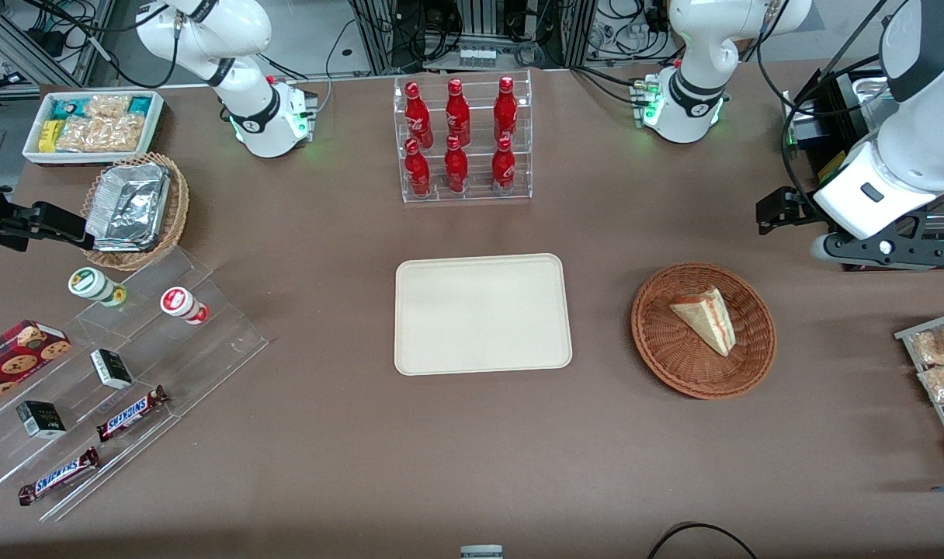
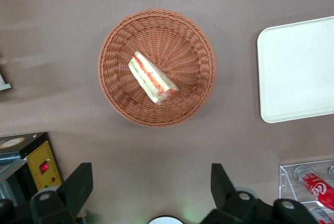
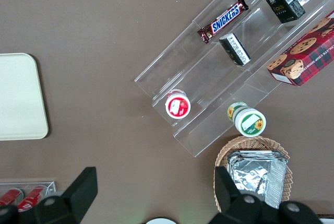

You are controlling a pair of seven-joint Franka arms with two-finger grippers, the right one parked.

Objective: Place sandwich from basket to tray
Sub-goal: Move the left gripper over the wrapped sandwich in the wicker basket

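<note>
The sandwich [image 1: 705, 318] [image 2: 152, 78], a pale bread wedge with red, orange and green filling, lies in the reddish-brown wicker basket [image 1: 658, 341] [image 2: 120, 41]. The cream tray [image 1: 484, 314] [image 2: 297, 72] sits bare at the table's middle, beside the basket toward the parked arm's end. My left gripper [image 1: 779, 211] [image 2: 150, 182] hangs high above the table. It is farther from the front camera than the basket and toward the working arm's end. Its fingers [image 2: 78, 182] stand wide open with only bare table between them.
A clear rack of red bottles [image 1: 463, 140] [image 2: 313, 182] stands farther from the front camera than the tray. A wire rack of snack packs [image 1: 942, 373] sits at the working arm's table edge. A stepped acrylic stand [image 1: 115, 373], foil-tray basket [image 1: 134, 210] and snack box [image 1: 91, 124] lie toward the parked arm's end.
</note>
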